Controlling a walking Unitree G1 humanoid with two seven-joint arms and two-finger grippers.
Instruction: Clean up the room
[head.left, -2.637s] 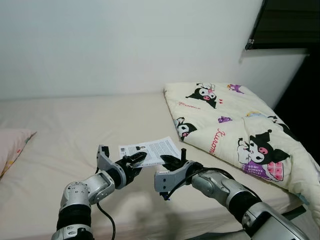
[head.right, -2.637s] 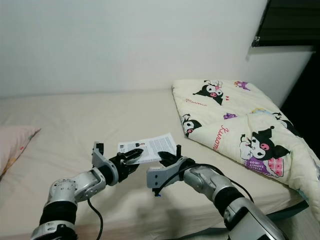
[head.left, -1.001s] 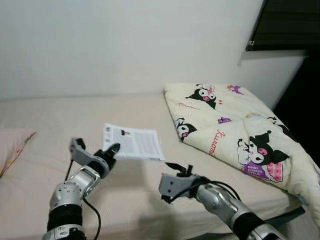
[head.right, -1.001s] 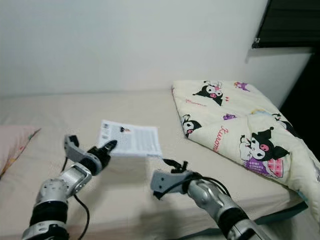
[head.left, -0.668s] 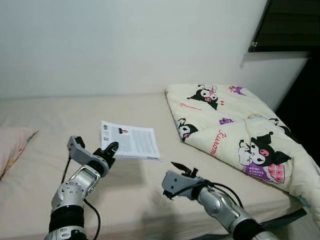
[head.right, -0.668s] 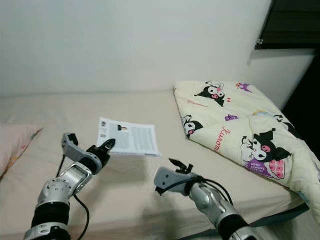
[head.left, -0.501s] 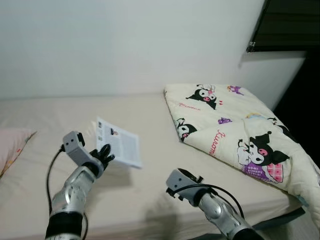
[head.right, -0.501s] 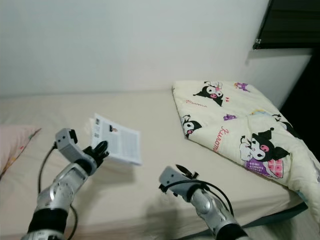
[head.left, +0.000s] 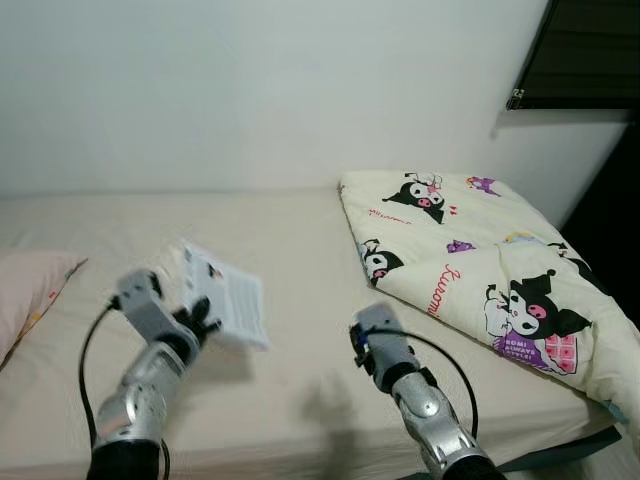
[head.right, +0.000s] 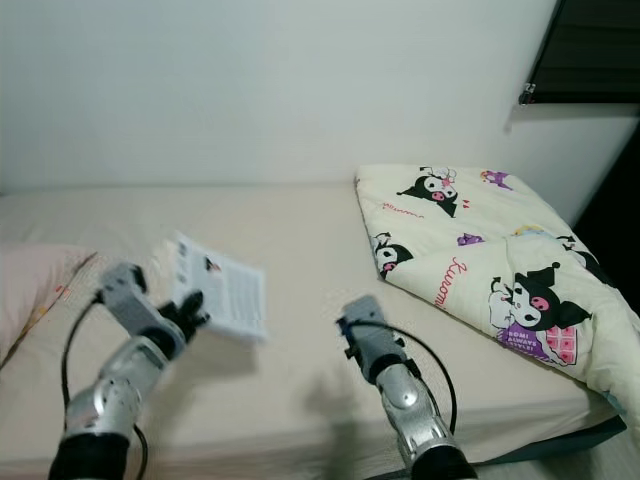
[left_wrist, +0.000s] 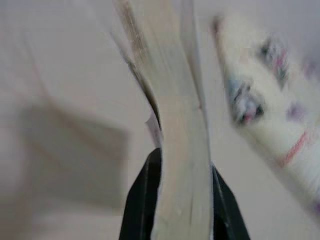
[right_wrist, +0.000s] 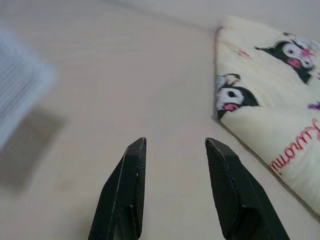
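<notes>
A thick white printed paperback book hangs tilted above the beige bed (head.left: 290, 225), blurred by motion. My left gripper (head.left: 203, 322) is shut on its lower edge. In the left wrist view the book (left_wrist: 172, 125) stands edge-on, pinched between the two black fingers (left_wrist: 141, 200). My right gripper (right_wrist: 175, 143) is open with nothing in it, over bare sheet just left of the blanket. The right arm (head.left: 385, 352) is drawn in at the bed's front edge, to the right of the book.
A folded cream blanket (head.left: 470, 255) with cartoon prints covers the bed's right side and overhangs its near corner. A pink pillow (head.left: 28, 292) lies at the left edge. A white wall runs behind the bed, with a dark window (head.left: 590, 50) at the top right.
My left gripper carried the book left and tipped it nearly upright. My right gripper let go of it and drew back. The camera shifted slightly.
</notes>
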